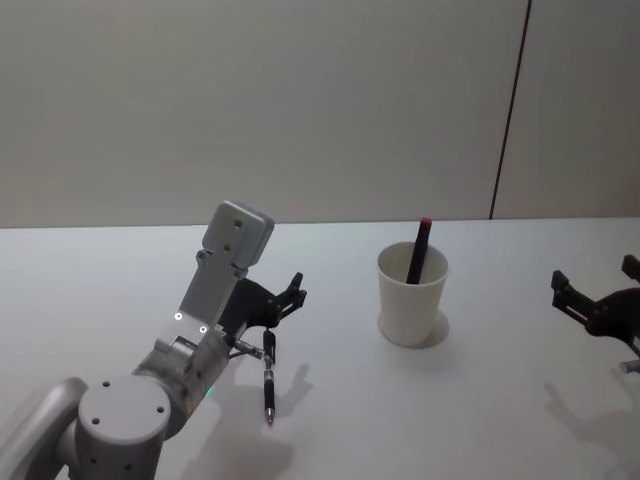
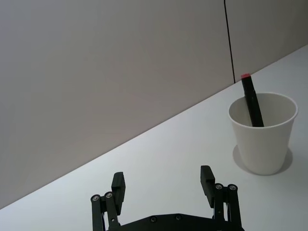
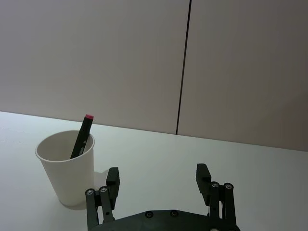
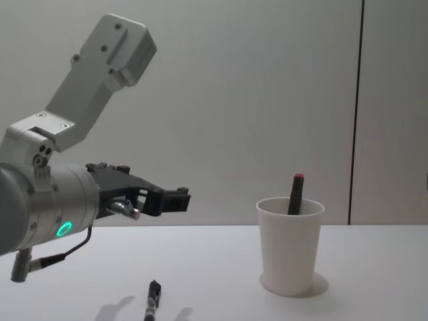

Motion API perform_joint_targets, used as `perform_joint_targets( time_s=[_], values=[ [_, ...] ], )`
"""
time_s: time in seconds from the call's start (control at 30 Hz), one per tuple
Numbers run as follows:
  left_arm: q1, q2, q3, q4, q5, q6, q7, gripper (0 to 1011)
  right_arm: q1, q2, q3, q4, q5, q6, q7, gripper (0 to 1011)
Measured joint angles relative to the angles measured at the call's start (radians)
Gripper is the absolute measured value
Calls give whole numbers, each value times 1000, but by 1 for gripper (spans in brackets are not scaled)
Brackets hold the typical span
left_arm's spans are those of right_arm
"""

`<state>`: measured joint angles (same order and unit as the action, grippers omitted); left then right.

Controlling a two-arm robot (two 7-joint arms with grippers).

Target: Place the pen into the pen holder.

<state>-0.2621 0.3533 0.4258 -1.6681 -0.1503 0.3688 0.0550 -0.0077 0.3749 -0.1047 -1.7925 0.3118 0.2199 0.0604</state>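
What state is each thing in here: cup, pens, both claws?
Pen holder: upright, one red-tipped pen standing inside.
Second pen: lying flat on the table, ungrasped.
Left claw: open, empty, raised above the table.
Right claw: open, empty.

Left arm (image 4: pixel 83 93) comes in from lower left, big grey link angled up & back, wrist approx level, green ring (image 4: pixel 63 229) lit on it. Left gripper (image 1: pixel 293 293) points fwd & to the right, held up, jaws wide apart, nothing btwn them; black fingers (image 2: pixel 118 185) run parallel. Right gripper (image 1: pixel 596 278) sits at far right edge, low, facing fwd, jaws also spread, empty.
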Motion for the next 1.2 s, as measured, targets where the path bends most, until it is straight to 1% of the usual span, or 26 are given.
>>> perform_joint_targets(
  time_s=[0.07,0.17,0.2,0.27,0.37,0.4,0.63,0.87,1.0,1.07,1.2],
  values=[
    [0,-1,-1,-2,0,12,3,1003,0,0,0,0,0,0,0,1001],
    [0,-5,-3,-7,1,48,12,1003,0,0,0,0,0,0,0,1001],
    [0,-5,-3,-7,1,48,12,1003,0,0,0,0,0,0,0,1001],
    [0,-9,-5,-13,-1,78,22,1003,0,0,0,0,0,0,0,1001],
    [1,-11,-6,-15,-4,99,28,1003,0,0,0,0,0,0,0,1001],
    [2,-14,-7,-18,-5,114,34,1003,0,0,0,0,0,0,0,1001],
    [5,-22,-8,-26,-8,159,49,1003,0,0,0,0,0,0,0,1001],
    [7,-28,-9,-30,1,194,54,1003,0,0,0,0,0,0,0,1002],
    [7,-37,-10,-33,5,228,61,1003,0,0,0,0,0,0,0,1001],
    [7,-39,-10,-34,5,234,63,1003,0,0,0,0,0,0,0,1001],
    [5,-50,-13,-37,4,270,77,1003,0,0,0,0,0,0,0,1002]
  ],
)
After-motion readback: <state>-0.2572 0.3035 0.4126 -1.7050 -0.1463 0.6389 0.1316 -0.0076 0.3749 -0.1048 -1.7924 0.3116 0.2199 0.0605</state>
